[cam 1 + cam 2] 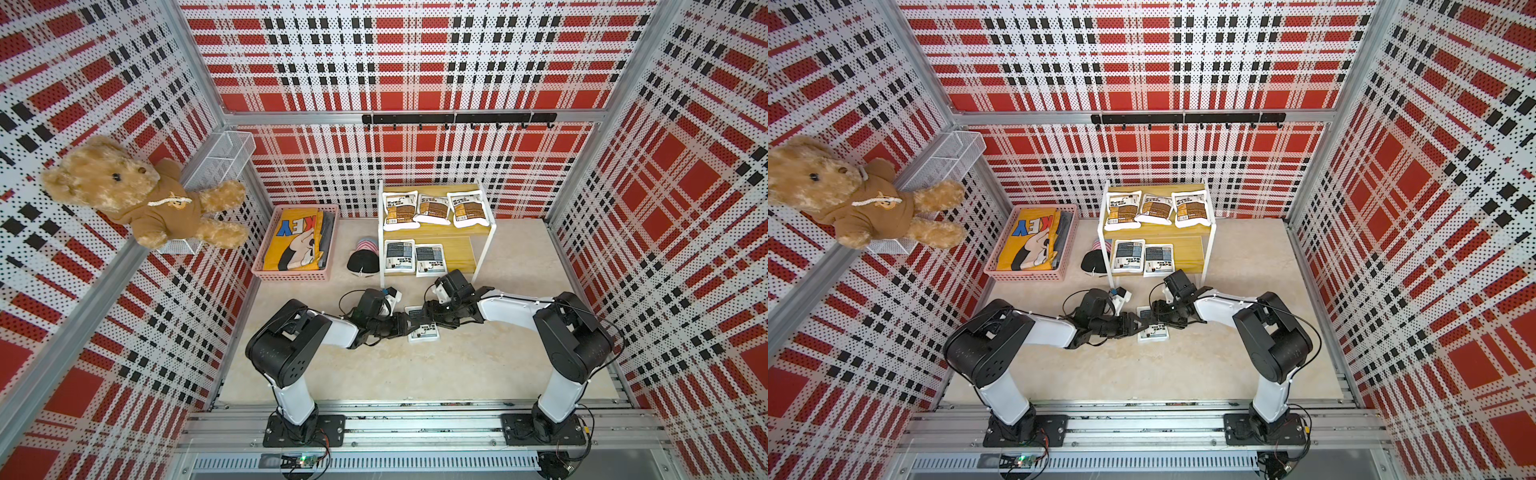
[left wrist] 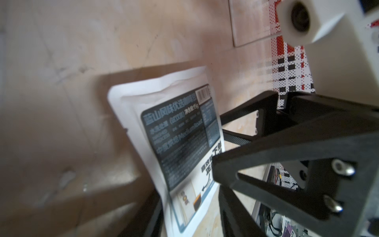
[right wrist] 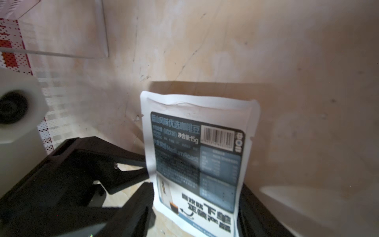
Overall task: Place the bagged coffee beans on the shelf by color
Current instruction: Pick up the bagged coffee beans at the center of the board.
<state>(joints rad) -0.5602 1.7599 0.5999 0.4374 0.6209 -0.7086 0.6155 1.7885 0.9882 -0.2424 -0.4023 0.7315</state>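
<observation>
Beige tabletop [image 1: 415, 374], red plaid walls all round. At the back, shelf [image 1: 459, 253]: three brown bags [image 1: 433, 209] on the upper board, two grey bags [image 1: 414, 257] on the lower. The last grey pouch [image 1: 426, 333] is mid-table, lifted clear of its shadow. The right gripper [image 1: 430, 319] clamps its side edges. The left gripper [image 1: 405, 326] straddles it, jaws partway apart; can't tell if it grips.

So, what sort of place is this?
Most likely a robot test cell: plaid perforated panels on an aluminium frame enclose it, the left arm and right arm are bolted to a rail, and the shelf and teddy bear look staged.
</observation>
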